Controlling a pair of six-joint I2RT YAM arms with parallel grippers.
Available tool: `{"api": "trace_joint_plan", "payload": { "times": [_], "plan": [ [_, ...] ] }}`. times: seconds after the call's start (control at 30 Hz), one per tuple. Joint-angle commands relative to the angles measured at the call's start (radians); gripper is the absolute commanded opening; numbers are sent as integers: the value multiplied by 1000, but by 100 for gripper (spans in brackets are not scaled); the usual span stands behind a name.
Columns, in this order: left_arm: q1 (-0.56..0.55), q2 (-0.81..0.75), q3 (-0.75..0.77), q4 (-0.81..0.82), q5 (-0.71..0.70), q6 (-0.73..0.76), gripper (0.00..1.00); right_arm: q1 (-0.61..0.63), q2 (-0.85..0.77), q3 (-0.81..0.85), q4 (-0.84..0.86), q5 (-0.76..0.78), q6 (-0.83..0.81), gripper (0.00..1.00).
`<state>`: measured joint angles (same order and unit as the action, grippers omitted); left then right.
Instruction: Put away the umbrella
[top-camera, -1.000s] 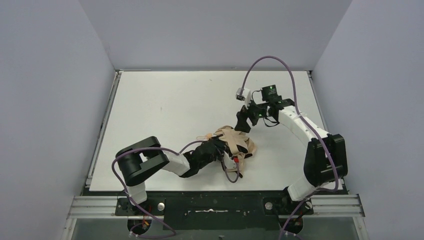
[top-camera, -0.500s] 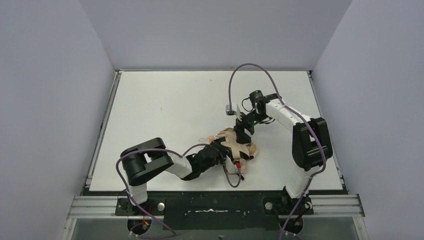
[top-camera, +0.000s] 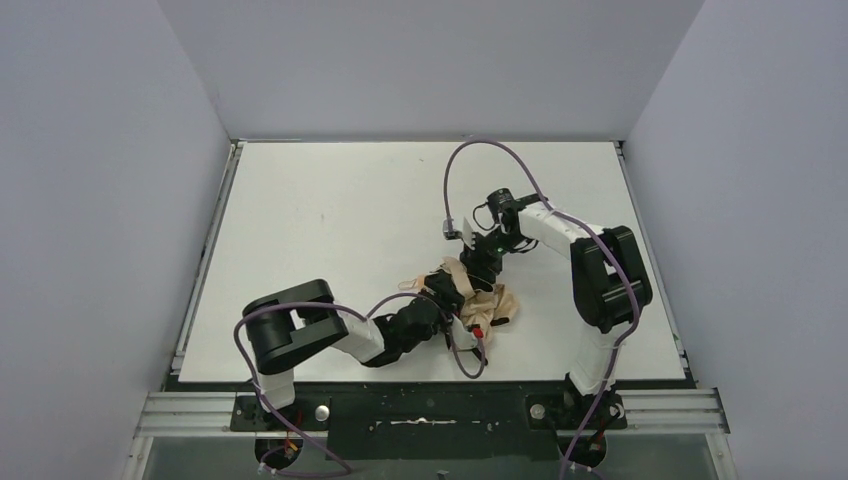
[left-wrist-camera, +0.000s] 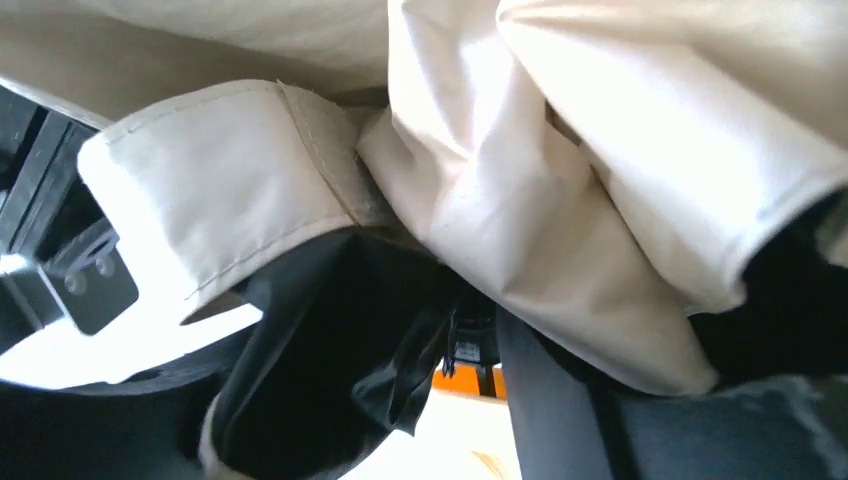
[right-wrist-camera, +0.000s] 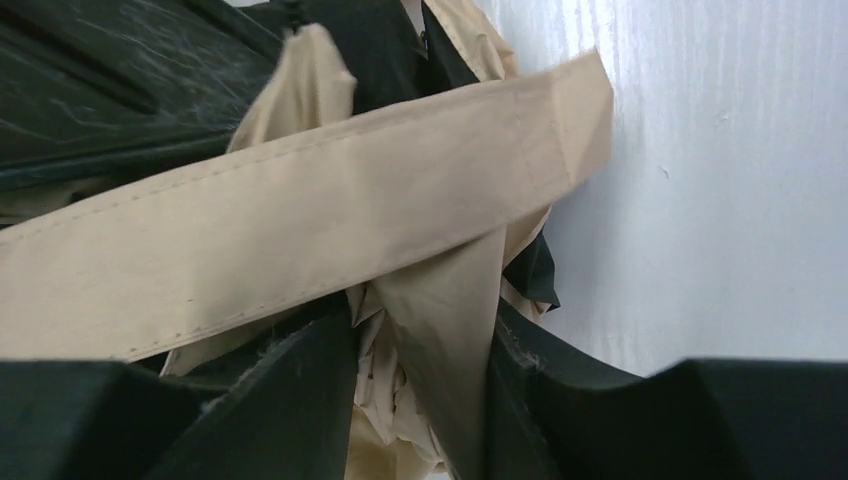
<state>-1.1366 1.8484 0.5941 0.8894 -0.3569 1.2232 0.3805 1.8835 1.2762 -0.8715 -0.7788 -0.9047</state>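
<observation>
Your umbrella lies crumpled on the table, toward its near edge. A fabric fold sits between the right gripper fingers, but you cannot tell whether it is pinched. The left gripper is buried in cloth, and its fingers are about half open, but you cannot tell whether they are moving.

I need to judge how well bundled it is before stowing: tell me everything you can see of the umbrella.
The umbrella is a crumpled, loosely gathered bundle of tan fabric with dark inner faces showing, lying on the white table toward its near edge. A flat stitched tan strap crosses the folds. A fold sits between the right gripper's fingers; the left gripper meets it from the left. Whether the right one grips it is unclear.
</observation>
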Motion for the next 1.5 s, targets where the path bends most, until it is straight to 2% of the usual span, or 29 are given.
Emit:
{"api": "trace_joint_plan", "payload": {
  "times": [0.0,0.13,0.33,0.5,0.63,0.77,0.83,0.93,0.97,1.27,1.47],
  "plan": [
    [-10,-69,-13,60,-94,-83,62,7,29,-65,49,148,38,34],
    [-36,-158,-44,40,-140,-137,71,-3,-13,-109,155,161,77,23],
    [-81,-365,-96,-81,-203,-275,75,-9,-90,-173,298,169,116,14],
    [-77,-683,-126,-353,-173,-576,76,-5,-177,-258,472,219,144,14],
    [66,-929,-128,-592,26,-856,80,25,-253,-368,629,254,106,14],
    [263,-1045,-122,-701,221,-963,85,74,-353,-531,873,292,20,13],
    [372,-1043,-103,-743,367,-978,86,86,-378,-579,961,275,-1,13],
    [505,-983,-53,-790,626,-993,86,121,-406,-621,979,301,-61,12],
    [531,-955,-38,-785,672,-998,86,136,-417,-635,981,317,-87,11],
    [621,-602,147,-861,1048,-858,86,246,-569,-777,1085,412,-126,10],
    [627,-398,275,-973,1137,-739,87,278,-615,-805,1100,430,-121,10]
  ]
}}
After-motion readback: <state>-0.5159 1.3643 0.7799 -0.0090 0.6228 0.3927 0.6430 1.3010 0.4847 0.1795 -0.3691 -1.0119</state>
